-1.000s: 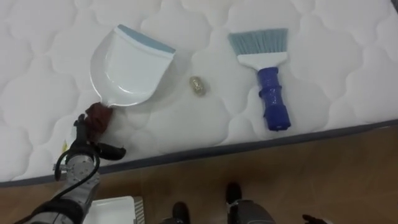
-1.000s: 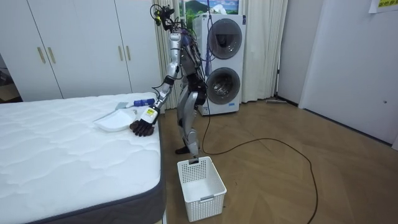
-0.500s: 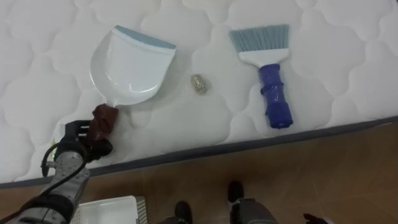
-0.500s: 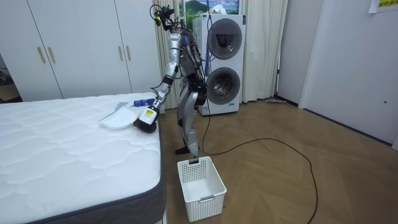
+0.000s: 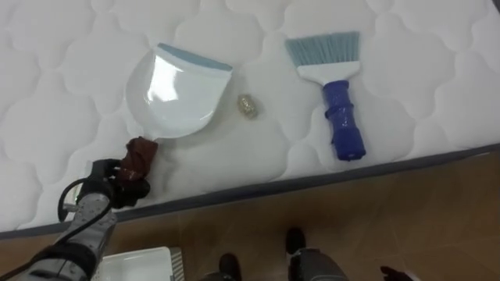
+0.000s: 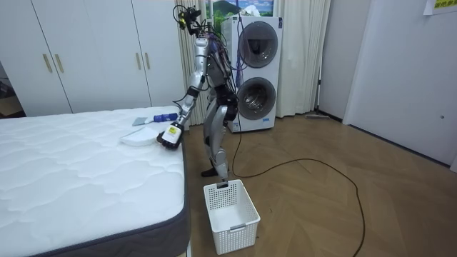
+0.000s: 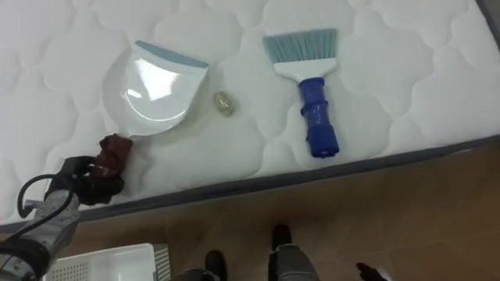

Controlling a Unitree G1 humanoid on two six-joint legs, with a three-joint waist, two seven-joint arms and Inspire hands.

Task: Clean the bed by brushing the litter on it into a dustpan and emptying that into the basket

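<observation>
A white dustpan [image 5: 178, 94] with a grey-blue lip lies on the white mattress [image 5: 70, 94]. My left hand [image 5: 117, 186] is at the mattress edge, curled round the dustpan's brown handle [image 5: 141, 154]. A small crumpled ball [image 5: 248, 105] rests just right of the pan's mouth. Further right lies a brush [image 5: 344, 129] with a blue handle and pale bristles. A dark bit of my right hand [image 5: 388, 274] shows at the bottom edge. In the room view I stand at the bed's side near its corner, left hand [image 6: 170, 135] on the bed.
A white plastic basket [image 6: 230, 207] stands on the wooden floor by my feet, its corner [image 5: 144, 261] below the mattress edge. Stacked washing machines [image 6: 255, 71] stand behind me, white wardrobes [image 6: 86, 53] beyond the bed.
My left hand has curled shut round the dustpan's handle. The dustpan has shifted a little right, its lip closer to the ball. Brush and ball have stayed put.
</observation>
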